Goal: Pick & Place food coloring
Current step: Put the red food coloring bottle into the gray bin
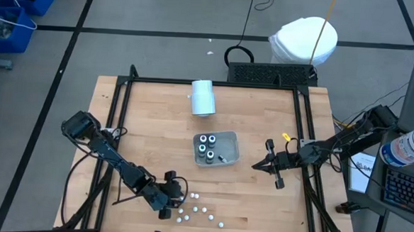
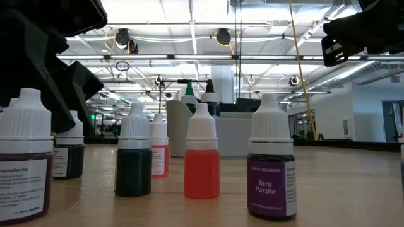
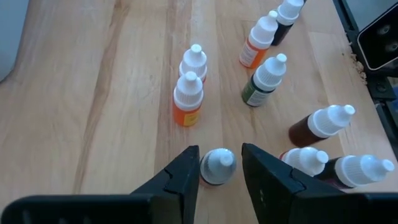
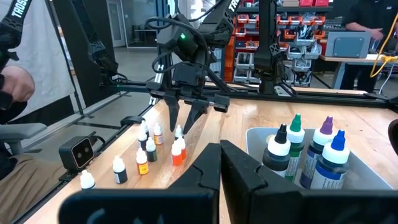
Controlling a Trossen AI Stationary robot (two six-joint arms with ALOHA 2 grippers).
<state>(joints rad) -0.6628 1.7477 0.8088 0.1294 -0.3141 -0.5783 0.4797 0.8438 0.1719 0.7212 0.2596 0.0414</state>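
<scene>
From bench level I see food coloring bottles standing upright: a purple one labelled Taro Purple, an orange-red one beside it, then a dark green one. A dark hand hangs above the left-side bottles.

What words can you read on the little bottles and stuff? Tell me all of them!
"FOOD COLORING" and "Taro Purple": on the purple bottle right of centre in the low view.
"...ngredients:": cut off at the picture's edge, on the dark bottle at far left of that view.
"TROS...": white letters on a black robot arm in the right wrist view, partly cut off.
The fine print on both labels is too small to read, and so are the other bottles' labels.
</scene>
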